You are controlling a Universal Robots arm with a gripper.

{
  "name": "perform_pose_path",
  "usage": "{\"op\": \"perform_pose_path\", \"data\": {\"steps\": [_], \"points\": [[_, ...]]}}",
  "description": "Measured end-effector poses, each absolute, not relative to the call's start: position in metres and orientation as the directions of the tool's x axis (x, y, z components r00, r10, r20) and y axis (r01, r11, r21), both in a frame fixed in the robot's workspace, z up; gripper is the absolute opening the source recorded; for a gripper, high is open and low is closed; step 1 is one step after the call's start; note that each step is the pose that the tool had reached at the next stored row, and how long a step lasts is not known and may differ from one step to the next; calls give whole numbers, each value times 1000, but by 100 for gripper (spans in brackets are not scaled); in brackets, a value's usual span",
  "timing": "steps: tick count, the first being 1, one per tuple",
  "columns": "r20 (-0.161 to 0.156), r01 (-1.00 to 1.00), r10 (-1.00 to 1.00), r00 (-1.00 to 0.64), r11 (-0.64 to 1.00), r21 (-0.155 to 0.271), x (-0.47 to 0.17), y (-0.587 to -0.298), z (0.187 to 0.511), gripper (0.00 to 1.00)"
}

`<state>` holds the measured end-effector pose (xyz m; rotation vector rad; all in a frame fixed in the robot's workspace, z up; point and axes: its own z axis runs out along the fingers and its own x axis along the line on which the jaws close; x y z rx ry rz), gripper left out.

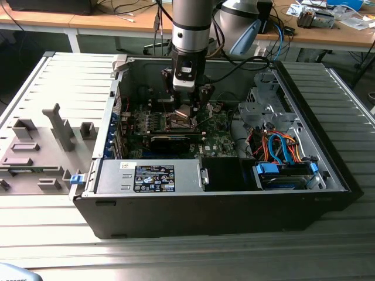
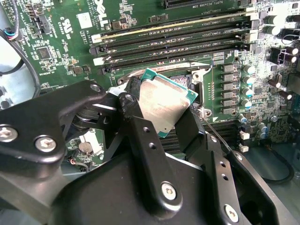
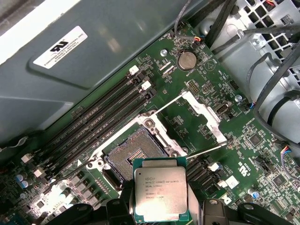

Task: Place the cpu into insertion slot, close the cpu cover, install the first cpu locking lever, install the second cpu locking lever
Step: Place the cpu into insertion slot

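Hold the cpu point(image 3: 161, 194) level in the tool point(image 2: 161, 112) clamped on its edges; square corners with the open insertion slot point(image 3: 133, 157) just beside.

The arm point(image 1: 190, 23) is a smooth silver-grey metal cylinder ending in a darker band, with a light blue rounded joint cap point(image 1: 243, 36) behind it. Below sits a black wrist block point(image 1: 186, 73) with a pale patch on its front. In the second wrist view the hand point(image 2: 159, 110) is matte black throughout, built from thick, rounded linkage plates point(image 2: 56, 112) pinned with bright silver socket-head screws point(image 2: 45, 144). Its two fingers point(image 2: 140, 136) are long, flat black bars, each with small round holes and a screw along its length.
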<state>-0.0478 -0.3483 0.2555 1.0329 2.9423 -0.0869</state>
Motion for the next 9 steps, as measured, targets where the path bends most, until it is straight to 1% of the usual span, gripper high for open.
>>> {"op": "perform_pose_path", "data": {"steps": [9], "points": [[-39, 631, 629, -776, 775, -45, -48, -348, 255, 55]]}}
